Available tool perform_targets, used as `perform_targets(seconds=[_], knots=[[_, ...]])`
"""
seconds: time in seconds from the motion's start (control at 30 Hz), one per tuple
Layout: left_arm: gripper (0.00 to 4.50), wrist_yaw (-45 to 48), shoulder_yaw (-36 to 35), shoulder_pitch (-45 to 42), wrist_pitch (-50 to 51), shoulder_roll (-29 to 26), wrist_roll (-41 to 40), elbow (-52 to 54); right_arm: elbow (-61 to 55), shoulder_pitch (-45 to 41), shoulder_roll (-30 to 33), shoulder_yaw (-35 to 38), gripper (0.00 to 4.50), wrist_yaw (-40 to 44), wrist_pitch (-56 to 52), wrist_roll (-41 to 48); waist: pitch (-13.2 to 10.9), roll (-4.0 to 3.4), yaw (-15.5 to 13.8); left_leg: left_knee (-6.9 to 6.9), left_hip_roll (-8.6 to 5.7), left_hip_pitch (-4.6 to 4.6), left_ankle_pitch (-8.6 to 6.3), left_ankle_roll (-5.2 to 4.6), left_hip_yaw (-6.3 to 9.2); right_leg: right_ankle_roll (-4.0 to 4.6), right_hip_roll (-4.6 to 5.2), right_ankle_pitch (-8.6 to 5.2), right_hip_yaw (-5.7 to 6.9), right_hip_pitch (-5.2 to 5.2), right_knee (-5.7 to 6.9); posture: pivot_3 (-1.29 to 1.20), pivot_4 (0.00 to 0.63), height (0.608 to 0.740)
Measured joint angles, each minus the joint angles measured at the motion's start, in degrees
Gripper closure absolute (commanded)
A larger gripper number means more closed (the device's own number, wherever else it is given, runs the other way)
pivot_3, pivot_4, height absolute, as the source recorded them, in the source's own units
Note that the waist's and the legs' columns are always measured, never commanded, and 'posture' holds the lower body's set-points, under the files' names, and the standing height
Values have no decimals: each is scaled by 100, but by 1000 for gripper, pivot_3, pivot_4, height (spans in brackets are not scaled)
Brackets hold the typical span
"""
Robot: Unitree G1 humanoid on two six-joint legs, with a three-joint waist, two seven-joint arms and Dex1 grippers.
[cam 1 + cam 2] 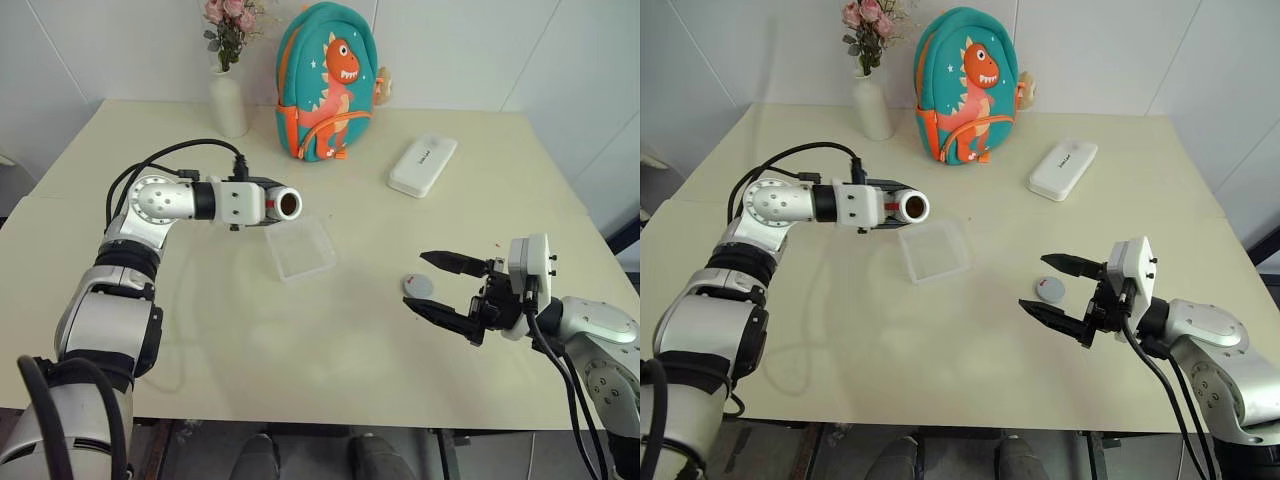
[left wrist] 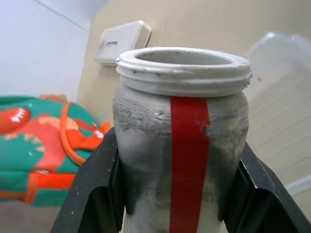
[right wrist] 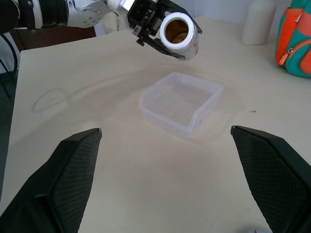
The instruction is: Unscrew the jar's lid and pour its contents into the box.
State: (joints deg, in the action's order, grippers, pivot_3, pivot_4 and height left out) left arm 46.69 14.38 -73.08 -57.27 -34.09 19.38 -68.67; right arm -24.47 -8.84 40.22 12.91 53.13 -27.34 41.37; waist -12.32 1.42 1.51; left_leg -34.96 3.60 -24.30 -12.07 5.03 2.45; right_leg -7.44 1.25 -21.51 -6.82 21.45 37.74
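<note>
Silvery-clear with a red stripe, the small open jar (image 1: 284, 204) sits clamped in my left gripper (image 1: 268, 203), tipped on its side with the mouth just above the far-left edge of the shallow clear plastic box (image 1: 300, 247) on the cream table (image 1: 330, 340). Something brown shows inside the mouth. My right gripper (image 1: 438, 286) hangs spread wide and empty, with the round silver-grey lid (image 1: 417, 285) lying flat on the table between its fingers.
</note>
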Motion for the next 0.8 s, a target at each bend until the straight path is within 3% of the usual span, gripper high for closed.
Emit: perform_targets(seconds=[0.23,0.43,0.6,0.8], knots=[[2471,-5043,2416,-1129,-371,-314,3979,284,-6,20,-83,-135,21,-188,69,-155,-9,15,-8,-6,-5,-10,-4,-5,-5,-11,3,0,-14,4,-8,0,150,740],[2471,-8724,4224,-1570,217,-288,6225,539,-6,15,-100,-136,21,-250,104,-187,-10,18,3,-3,-8,-9,-5,-6,-15,-16,2,-1,-26,8,-6,0,150,740],[2471,-10277,5195,-1644,1172,-289,7324,545,31,-69,-99,-152,21,-214,114,-246,-12,21,-9,-3,-10,-9,-5,-6,-19,-18,2,-3,-28,10,-3,0,150,740],[2471,-10810,5364,-1683,1732,-263,7447,299,228,-336,-99,-320,21,-133,119,-333,-14,25,-29,-6,-10,-9,-5,-5,-21,-18,2,-3,-28,11,3,0,150,740]])
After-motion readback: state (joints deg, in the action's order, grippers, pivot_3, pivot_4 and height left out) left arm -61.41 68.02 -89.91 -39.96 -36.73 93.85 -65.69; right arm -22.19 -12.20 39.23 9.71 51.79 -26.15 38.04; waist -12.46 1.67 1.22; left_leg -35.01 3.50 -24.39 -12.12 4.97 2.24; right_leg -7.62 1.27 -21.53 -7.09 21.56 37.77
